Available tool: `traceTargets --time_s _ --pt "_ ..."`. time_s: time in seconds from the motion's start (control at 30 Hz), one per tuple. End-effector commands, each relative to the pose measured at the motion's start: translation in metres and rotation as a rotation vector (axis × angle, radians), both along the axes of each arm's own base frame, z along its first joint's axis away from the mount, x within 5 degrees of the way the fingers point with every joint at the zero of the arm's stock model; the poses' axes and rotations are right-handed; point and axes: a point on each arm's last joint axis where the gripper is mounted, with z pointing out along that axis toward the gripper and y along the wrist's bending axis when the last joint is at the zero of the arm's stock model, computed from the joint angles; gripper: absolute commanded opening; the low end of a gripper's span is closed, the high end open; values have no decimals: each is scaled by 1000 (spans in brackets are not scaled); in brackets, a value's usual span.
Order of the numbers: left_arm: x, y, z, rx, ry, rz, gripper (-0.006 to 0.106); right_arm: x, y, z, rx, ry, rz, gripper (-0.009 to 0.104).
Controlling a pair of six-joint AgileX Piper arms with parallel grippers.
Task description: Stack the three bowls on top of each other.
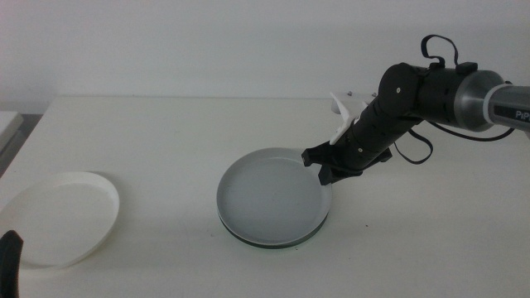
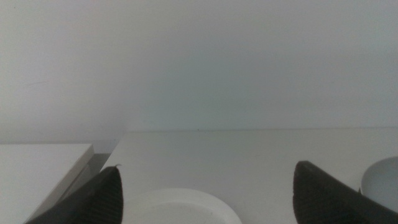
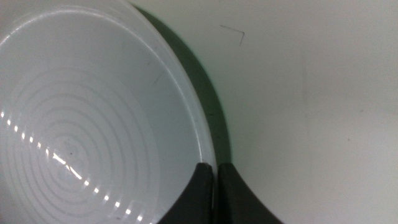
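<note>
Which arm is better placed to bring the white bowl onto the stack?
Left, probably. The left gripper waits open right by the white bowl. The right gripper is across the table, shut on the top bowl rim.

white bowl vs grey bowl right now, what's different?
The white bowl sits alone at the table's left side; the grey bowl is mid-table, stacked on a greenish bowl. The white bowl is untouched, near the waiting left pincer; the right pincer pinches the grey bowl's rim. Both are shallow, round, similar-sized.
</note>
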Motion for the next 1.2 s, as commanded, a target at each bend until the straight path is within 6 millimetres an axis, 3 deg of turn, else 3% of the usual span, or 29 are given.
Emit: traceTargets --time_s 0.0,0.1,0.2,0.27,0.43,0.5,0.63,0.77,0.87,1.17 --pt "0 0 1 -3 -16 -2 94 0 0 -2 -3 -11 6 1" --pt "0 0 1 -3 -16 -2 94 0 0 4 -4 -27 11 24" --pt "0 0 1 -3 -16 -2 94 -5 -3 29 14 -75 16 70" --pt "0 0 1 -3 -16 -2 94 -12 -9 53 1 -125 64 93" --pt "0 0 1 -3 -16 -2 94 -48 -36 138 14 -285 110 91" --pt "0 0 1 -3 -16 -2 94 -73 -51 171 12 -385 129 91" --pt "0 0 1 -3 -16 -2 94 -139 -78 204 15 -557 155 91" --pt "0 0 1 -3 -16 -2 94 -201 -103 208 70 -728 91 91" --pt "0 0 1 -3 -16 -2 94 -230 -114 211 97 -782 78 91" --pt "0 0 1 -3 -16 -2 94 -243 -118 217 129 -797 71 91"
